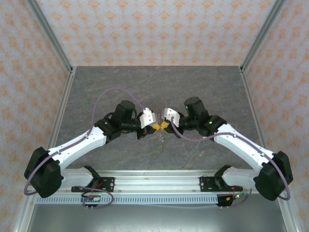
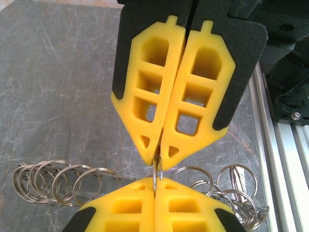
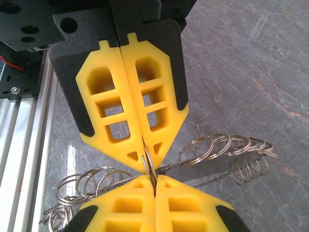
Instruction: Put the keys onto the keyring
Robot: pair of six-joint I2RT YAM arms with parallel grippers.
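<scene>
left gripper [image 2: 157,162]: fingers pressed together, tips pinching the keyring [image 2: 156,175]
right gripper [image 3: 147,162]: likewise pinching it, tip to tip with the left
keyring: lower centre of both wrist views
loose rings [image 2: 63,179]: clustered on table [image 2: 48,72], bottom of frame

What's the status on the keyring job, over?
Left gripper and right gripper shut, tip to tip. Thin metal ring pinched between them. Row of spare rings on table beneath.
</scene>
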